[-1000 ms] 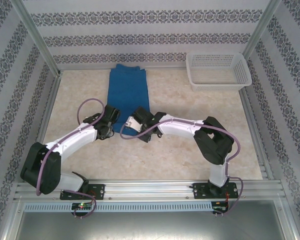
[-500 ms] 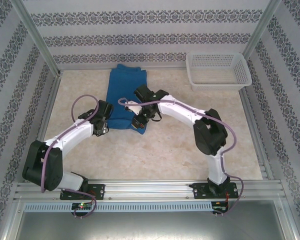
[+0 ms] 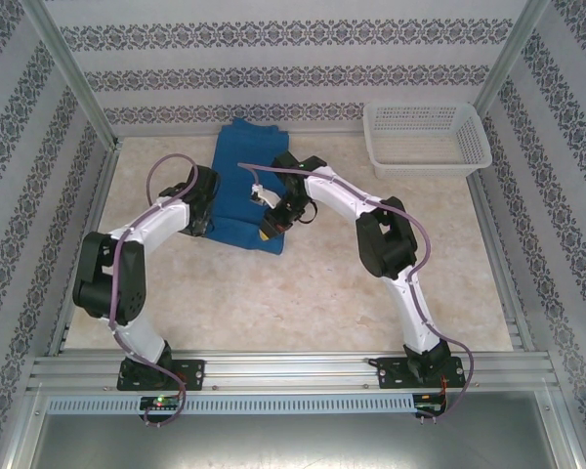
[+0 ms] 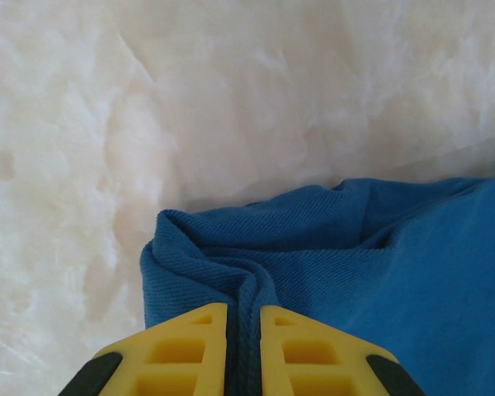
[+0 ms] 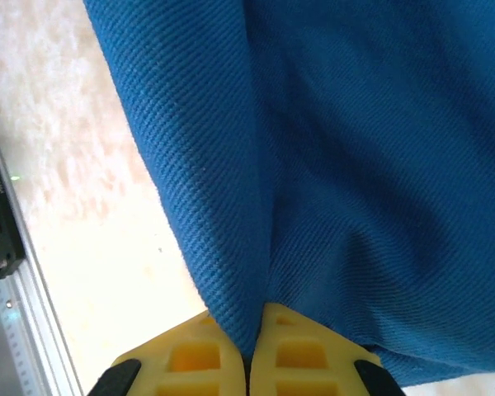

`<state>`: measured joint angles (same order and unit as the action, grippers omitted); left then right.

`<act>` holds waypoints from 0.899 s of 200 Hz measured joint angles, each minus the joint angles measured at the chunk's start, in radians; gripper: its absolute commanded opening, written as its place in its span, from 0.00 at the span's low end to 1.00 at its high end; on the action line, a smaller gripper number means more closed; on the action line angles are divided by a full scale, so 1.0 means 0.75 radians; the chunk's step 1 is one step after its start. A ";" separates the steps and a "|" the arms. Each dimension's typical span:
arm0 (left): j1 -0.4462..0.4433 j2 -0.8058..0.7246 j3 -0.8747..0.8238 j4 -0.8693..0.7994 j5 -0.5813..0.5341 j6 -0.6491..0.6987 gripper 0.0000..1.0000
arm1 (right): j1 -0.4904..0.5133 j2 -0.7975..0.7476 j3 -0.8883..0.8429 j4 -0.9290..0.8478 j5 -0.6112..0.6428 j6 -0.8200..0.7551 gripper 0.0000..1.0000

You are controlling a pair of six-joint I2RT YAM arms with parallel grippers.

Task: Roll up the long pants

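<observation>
The long pants [image 3: 242,186] lie folded into a royal-blue strip at the back middle of the table, their near end doubled over. My left gripper [image 3: 201,223] is shut on the fabric at the strip's left near corner; between its yellow fingers [image 4: 186,351] a pinched ridge of the pants [image 4: 330,264] shows. My right gripper [image 3: 271,227] is shut on the right near part of the fold, and the pants [image 5: 355,165] hang between its yellow fingers [image 5: 301,355].
A white mesh basket [image 3: 426,138] stands at the back right, apart from the pants. Patterned walls close the table on three sides. An aluminium rail [image 3: 293,371] with the arm bases runs along the near edge. Bare marbled tabletop [image 3: 303,293] lies in front of the pants.
Both grippers have carried the near end of the pants away from the arm bases toward the back wall, folding it over. The blue strip is now shorter.
</observation>
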<state>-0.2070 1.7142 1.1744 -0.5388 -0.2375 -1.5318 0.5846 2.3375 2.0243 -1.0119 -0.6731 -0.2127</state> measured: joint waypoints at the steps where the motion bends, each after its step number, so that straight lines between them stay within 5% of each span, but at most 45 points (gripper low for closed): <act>1: 0.000 0.004 0.002 0.000 0.001 0.002 0.12 | -0.001 0.000 -0.001 0.002 0.004 0.001 0.08; 14: 0.000 0.036 0.016 -0.001 0.004 0.014 0.12 | 0.001 -0.001 -0.019 0.024 0.046 0.015 0.65; 31: 0.014 0.083 0.033 -0.001 -0.007 0.022 0.11 | -0.005 -0.017 -0.093 0.062 0.151 0.032 0.82; 72: 0.036 0.168 0.089 -0.003 -0.013 0.043 0.11 | 0.065 -0.256 -0.372 0.219 0.528 0.057 0.85; 113: 0.045 0.183 0.108 -0.016 -0.039 0.049 0.11 | 0.432 -0.612 -0.602 0.426 0.923 0.031 0.86; 137: 0.045 0.186 0.118 -0.029 -0.039 0.050 0.10 | 0.568 -0.587 -0.655 0.533 1.083 -0.009 0.85; 180: 0.045 0.186 0.119 -0.032 -0.038 0.054 0.10 | 0.573 -0.353 -0.694 0.635 1.309 -0.105 0.85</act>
<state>-0.1734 1.8534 1.2636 -0.5625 -0.2661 -1.4910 1.0145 2.0727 1.5036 -0.5358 0.3088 -0.2916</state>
